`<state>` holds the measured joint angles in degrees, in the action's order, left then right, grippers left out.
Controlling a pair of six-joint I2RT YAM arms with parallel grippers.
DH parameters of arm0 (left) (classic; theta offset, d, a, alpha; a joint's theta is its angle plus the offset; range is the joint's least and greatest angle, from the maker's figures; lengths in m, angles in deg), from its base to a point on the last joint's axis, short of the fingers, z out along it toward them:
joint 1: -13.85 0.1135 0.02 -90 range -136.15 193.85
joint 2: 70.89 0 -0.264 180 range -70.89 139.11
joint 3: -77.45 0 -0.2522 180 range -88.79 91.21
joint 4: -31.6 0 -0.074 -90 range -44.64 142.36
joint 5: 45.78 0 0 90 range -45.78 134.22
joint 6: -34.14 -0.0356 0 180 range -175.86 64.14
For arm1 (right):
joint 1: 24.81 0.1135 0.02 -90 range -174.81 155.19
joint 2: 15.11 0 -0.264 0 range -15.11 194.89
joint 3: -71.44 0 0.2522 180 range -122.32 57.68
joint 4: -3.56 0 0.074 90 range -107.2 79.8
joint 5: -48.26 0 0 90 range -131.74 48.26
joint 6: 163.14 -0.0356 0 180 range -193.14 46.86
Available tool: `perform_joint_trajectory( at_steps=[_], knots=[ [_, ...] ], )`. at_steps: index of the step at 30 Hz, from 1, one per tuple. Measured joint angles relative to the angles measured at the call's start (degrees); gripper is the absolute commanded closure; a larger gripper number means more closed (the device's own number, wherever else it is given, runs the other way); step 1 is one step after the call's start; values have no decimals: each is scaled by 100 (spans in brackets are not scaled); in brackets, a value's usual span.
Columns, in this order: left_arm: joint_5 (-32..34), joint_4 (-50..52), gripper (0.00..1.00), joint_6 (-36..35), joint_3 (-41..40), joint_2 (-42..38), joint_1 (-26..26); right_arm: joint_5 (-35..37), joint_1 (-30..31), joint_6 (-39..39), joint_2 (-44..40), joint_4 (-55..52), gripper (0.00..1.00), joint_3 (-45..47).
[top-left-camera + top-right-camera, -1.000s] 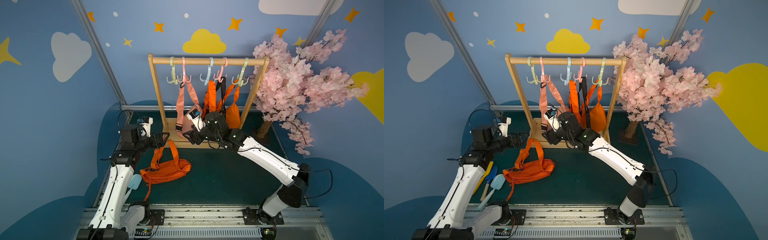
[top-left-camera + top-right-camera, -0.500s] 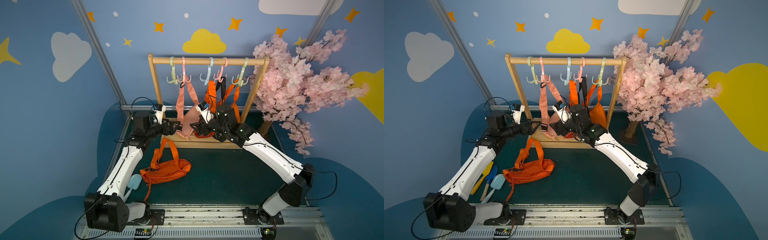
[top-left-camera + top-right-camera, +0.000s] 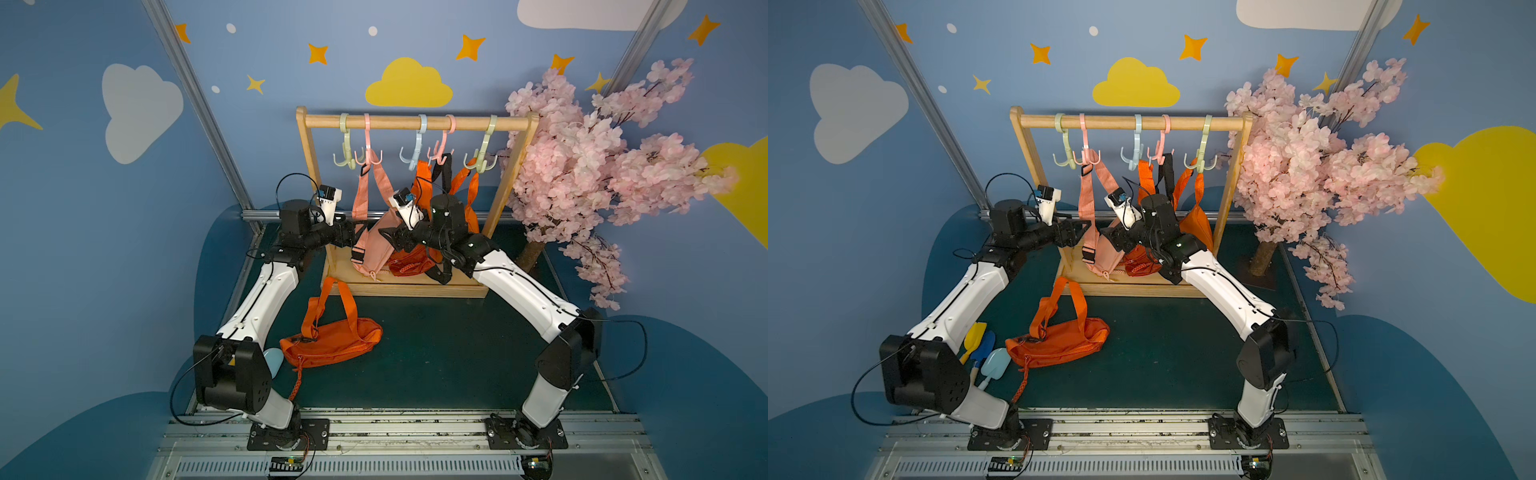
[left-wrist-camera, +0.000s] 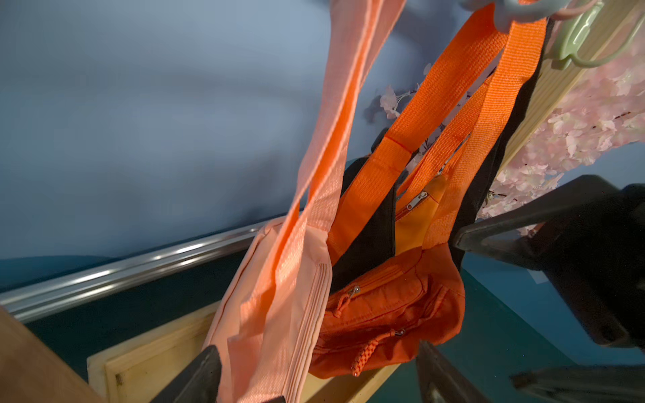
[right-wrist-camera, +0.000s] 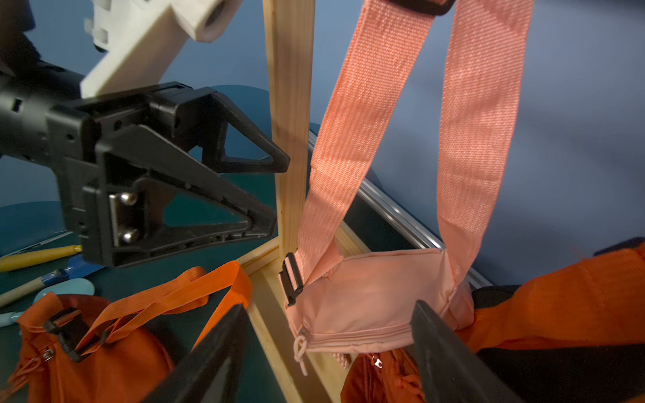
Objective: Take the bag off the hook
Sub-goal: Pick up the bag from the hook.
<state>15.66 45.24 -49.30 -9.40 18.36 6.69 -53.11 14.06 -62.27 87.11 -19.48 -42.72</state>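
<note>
The pink bag [image 3: 371,249] hangs by its strap [image 3: 360,195] from a hook [image 3: 368,154], with the left hand [image 3: 356,232] and right hand [image 3: 388,241] open either side, so it seems best to grip the strap high and lift it over the prong.

Peach-pink bag [image 3: 372,253] hangs by its looped strap from a pink hook [image 3: 367,141] on a wooden rack [image 3: 415,123], body tilted near the base.

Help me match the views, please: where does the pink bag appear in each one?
In a top view: pink bag hangs mid-picture, inside the wooden rack.
In a top view: likewise, slightly further left.
Left wrist: foreground, against the hanging orange bag.
Right wrist: central, beside the rack's upright.
Shared landmark: the wooden rack.
</note>
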Motion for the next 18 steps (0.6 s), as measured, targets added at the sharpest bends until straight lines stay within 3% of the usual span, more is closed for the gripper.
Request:
perform_joint_trajectory(
  at_steps=[10, 18],
  knots=[
    [20, -184, 18, -129, 603, 616, 0, -4, -234, 120, 675, 684, 27, -435],
    [111, -269, 24, -210, 673, 675, 0, -9, -280, 57, 1119, 1169, 29, -647]
  ],
)
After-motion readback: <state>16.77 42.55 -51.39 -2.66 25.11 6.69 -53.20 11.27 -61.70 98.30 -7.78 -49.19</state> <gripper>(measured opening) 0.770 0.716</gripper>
